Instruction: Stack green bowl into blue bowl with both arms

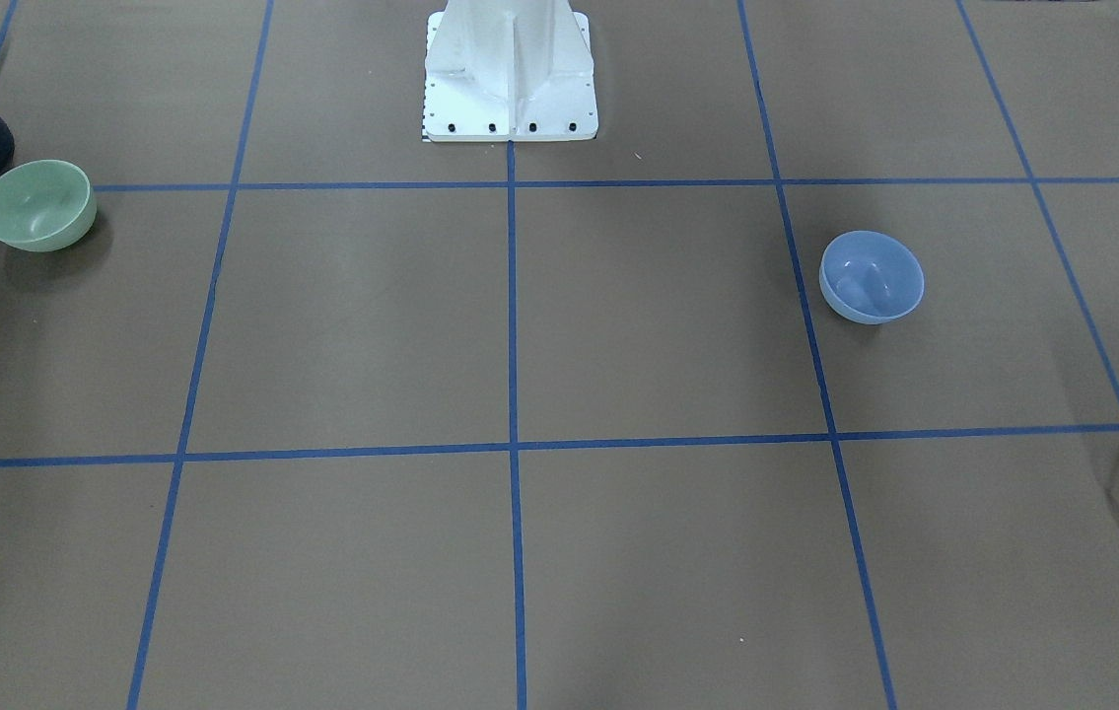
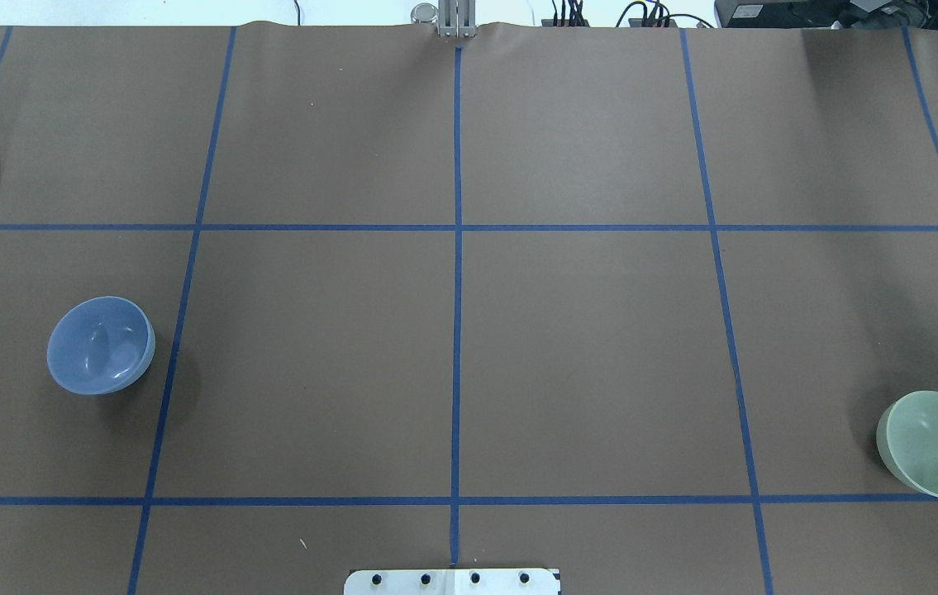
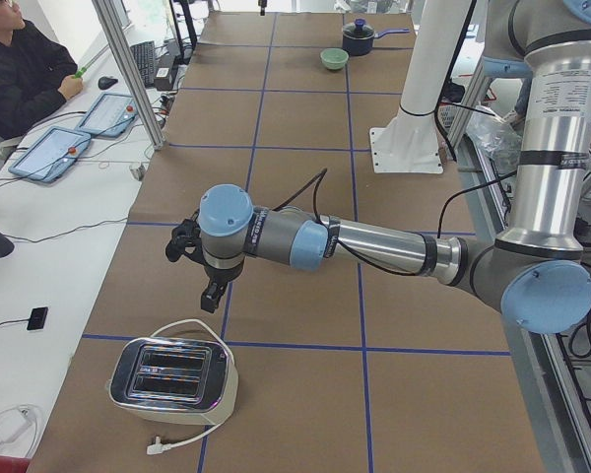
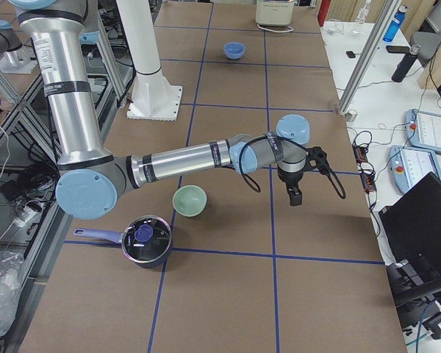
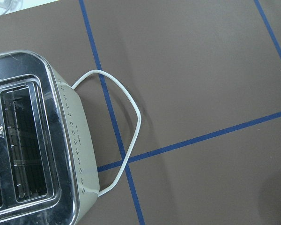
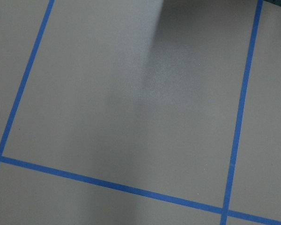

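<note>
The green bowl (image 1: 36, 205) stands upright on the table's right end, also in the overhead view (image 2: 935, 445) and the right view (image 4: 189, 201). The blue bowl (image 1: 872, 277) stands upright toward the left end (image 2: 101, 345). My left gripper (image 3: 211, 292) hangs above the table near the toaster, away from both bowls; it shows only in the left side view, so I cannot tell if it is open. My right gripper (image 4: 296, 195) hangs above bare table, beyond the green bowl toward the far edge; I cannot tell its state. Both wrist views show no fingers.
A toaster (image 3: 172, 374) with a white cord (image 5: 126, 140) stands at the table's left end. A dark pot with a lid (image 4: 143, 241) sits close to the green bowl. The white pedestal (image 1: 510, 74) stands at the near middle. An operator (image 3: 20, 69) sits beside the table.
</note>
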Robot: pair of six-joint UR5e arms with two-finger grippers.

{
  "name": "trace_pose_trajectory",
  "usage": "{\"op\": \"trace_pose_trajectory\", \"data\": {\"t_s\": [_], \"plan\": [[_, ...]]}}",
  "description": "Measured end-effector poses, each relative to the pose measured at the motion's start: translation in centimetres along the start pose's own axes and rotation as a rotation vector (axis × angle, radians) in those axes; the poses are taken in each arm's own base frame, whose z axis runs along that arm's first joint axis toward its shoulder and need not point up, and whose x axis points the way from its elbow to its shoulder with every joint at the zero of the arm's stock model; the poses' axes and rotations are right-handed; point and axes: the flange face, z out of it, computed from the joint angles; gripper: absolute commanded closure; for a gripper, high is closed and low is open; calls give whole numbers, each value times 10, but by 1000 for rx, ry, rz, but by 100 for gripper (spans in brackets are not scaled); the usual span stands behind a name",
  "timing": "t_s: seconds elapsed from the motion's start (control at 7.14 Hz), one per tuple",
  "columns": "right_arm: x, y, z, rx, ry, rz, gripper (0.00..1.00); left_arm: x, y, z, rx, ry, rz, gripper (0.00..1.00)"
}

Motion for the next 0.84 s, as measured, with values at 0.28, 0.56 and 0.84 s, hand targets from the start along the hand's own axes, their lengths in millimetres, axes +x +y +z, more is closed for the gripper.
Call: {"op": "trace_pose_trajectory", "data": {"t_s": [0.28,0.56,0.84], "plan": [[0,1,0,1,0,0,0,0,0,0,0,0,0,2],[-3,0,-4,14,4,-8,0,1,0,-1,1,0,2,2],[-4,4,-6,22,10,-6,0,1,-1,0,0,1,-1,2]]}}
